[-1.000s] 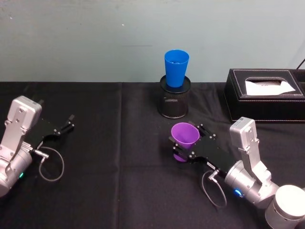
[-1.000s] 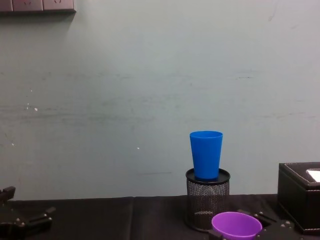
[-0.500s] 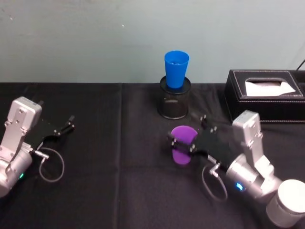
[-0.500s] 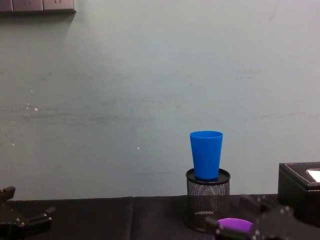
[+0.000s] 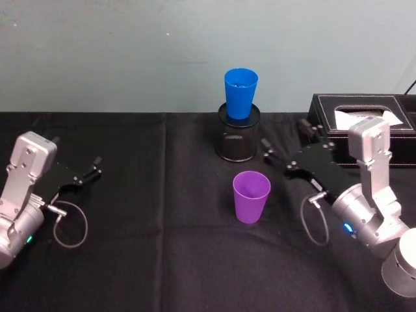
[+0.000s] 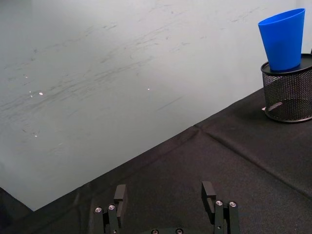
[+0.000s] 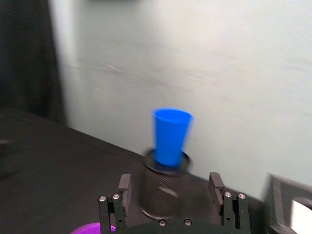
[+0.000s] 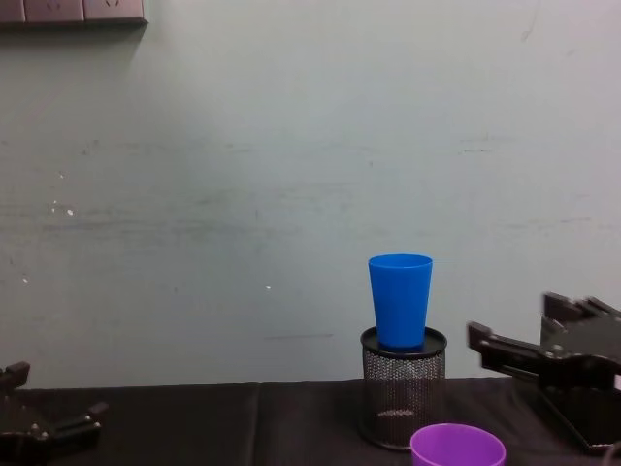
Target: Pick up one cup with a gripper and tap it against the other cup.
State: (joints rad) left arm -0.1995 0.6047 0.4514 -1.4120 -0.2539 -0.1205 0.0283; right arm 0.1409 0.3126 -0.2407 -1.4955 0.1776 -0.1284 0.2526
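Head view: right gripper (image 5: 284, 151) raised beside purple cup (image 5: 251, 195), jaws spread, empty (left gripper (image 5: 95, 166) parked, likewise).

Mesh pen holder (image 5: 237, 141), tissue box (image 5: 364, 136)

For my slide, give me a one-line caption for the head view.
Purple cup stands free on the black table; open right gripper hovers beside it, near the blue cup on the mesh holder.
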